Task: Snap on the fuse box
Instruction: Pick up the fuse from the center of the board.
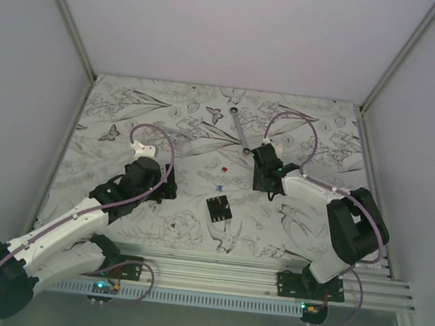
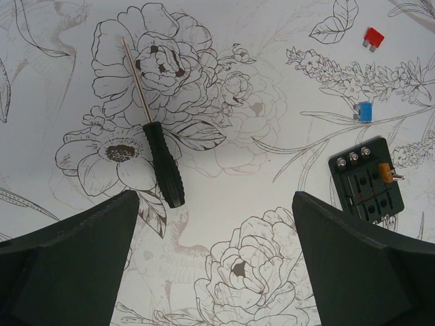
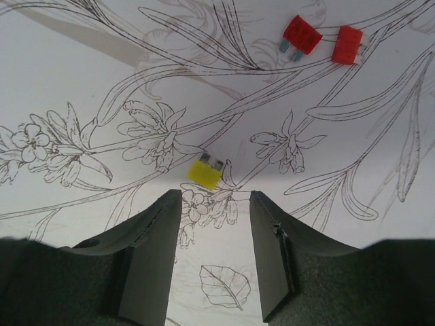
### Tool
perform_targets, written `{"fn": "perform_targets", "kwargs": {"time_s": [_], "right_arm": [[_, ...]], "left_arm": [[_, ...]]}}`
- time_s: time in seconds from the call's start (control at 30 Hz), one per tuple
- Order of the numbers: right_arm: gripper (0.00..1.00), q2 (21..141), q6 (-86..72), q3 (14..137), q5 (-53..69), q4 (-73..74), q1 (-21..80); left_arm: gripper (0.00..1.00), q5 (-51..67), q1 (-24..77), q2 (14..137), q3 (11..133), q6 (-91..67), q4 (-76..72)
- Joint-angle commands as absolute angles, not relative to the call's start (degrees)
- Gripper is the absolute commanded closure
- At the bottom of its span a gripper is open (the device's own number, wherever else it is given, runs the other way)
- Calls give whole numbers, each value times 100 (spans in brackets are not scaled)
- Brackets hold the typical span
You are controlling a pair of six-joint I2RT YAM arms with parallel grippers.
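Observation:
The fuse box point(image 1: 218, 208) is a small black square box lying flat on the flower-print mat between the arms. In the left wrist view the fuse box point(image 2: 367, 180) sits at the right, its top showing open slots, three screws and an orange fuse. My left gripper point(image 1: 167, 187) is open and empty, left of the box and above the mat point(image 2: 216, 272). My right gripper point(image 1: 263, 175) is open and empty, up and to the right of the box. In the right wrist view it point(image 3: 215, 210) hovers just short of a yellow fuse point(image 3: 204, 174).
A black-handled screwdriver point(image 2: 162, 163) lies ahead of the left gripper. Loose fuses lie on the mat: a red fuse point(image 2: 373, 38), a blue fuse point(image 2: 365, 112), and two red fuses point(image 3: 301, 34) point(image 3: 346, 45). A metal tool point(image 1: 240, 128) lies at the back. Walls enclose the mat.

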State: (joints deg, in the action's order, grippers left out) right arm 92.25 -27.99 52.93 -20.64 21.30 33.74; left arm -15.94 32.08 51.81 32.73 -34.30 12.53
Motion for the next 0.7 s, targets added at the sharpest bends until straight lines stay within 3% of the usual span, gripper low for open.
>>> {"fn": "perform_targets", "kwargs": {"time_s": [0.0,0.67], "right_arm": [[50,9394,-3039,5379,-2090,1815,3322],[61,9581,-3126,5153,-2188,1778,3314]], "left_arm": [[0,-1565,3164,5159,3234,-3432,1380],[0,-1557,3164,5159,3234,-3440,1389]]}}
